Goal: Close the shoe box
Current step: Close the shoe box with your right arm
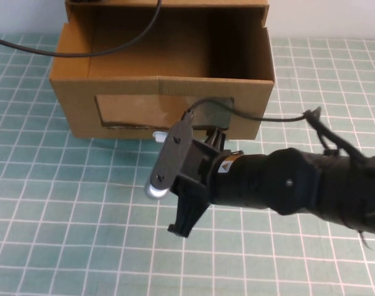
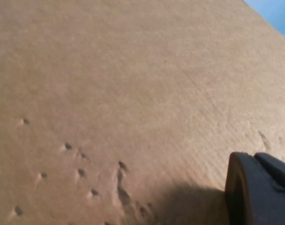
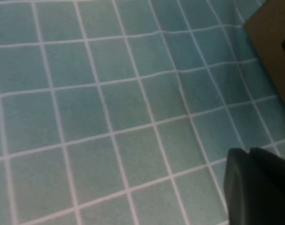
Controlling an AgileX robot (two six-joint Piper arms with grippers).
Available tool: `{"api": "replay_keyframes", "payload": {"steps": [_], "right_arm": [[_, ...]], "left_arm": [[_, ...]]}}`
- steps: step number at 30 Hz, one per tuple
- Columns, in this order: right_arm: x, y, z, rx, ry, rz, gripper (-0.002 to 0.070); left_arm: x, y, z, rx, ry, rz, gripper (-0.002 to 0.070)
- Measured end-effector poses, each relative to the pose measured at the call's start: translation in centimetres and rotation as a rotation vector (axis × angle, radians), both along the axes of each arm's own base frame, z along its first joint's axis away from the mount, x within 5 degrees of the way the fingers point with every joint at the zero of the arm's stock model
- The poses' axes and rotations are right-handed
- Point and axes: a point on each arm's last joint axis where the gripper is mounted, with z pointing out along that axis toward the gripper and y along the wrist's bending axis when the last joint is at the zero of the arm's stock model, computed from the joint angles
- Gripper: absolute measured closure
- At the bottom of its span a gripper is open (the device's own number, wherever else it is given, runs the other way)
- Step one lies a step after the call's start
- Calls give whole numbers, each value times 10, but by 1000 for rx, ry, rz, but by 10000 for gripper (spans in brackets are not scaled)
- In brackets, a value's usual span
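Note:
The shoe box (image 1: pixel 76 108) is brown cardboard and stands at the back of the table. Its drawer is pulled out toward me and is open on top. The front has a clear window (image 1: pixel 138 108). My right gripper (image 1: pixel 180 227) hangs over the tiled mat just in front of the window, apart from the box, with its fingers together and empty. It shows in the right wrist view (image 3: pixel 251 157), with a box corner (image 3: pixel 273 37) beside it. My left gripper (image 2: pixel 255 161) is shut and sits right against bare cardboard (image 2: pixel 133 84); it is out of the high view.
The table is covered by a teal tiled mat (image 1: pixel 64 216). A black cable (image 1: pixel 113 46) runs across the open drawer. Another cable (image 1: pixel 261 117) runs from my right arm (image 1: pixel 298 185) past the window.

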Motion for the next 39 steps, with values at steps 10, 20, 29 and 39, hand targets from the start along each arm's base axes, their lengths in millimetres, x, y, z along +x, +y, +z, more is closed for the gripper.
{"api": "replay_keyframes", "payload": {"steps": [10,20,29,39], "right_arm": [[46,20,-10,37,-82,-97,690],[102,12,-8,96,-115,-230,690],[79,17,13,59,-131,-100,690],[29,15,15,228,-303,-364,690]], "left_arm": [[-2,0,0,23,5,-21,679],[-2,-1,0,20,13,-20,679],[-2,-1,0,17,18,-20,679],[-2,-1,0,17,19,-19,679]]}}
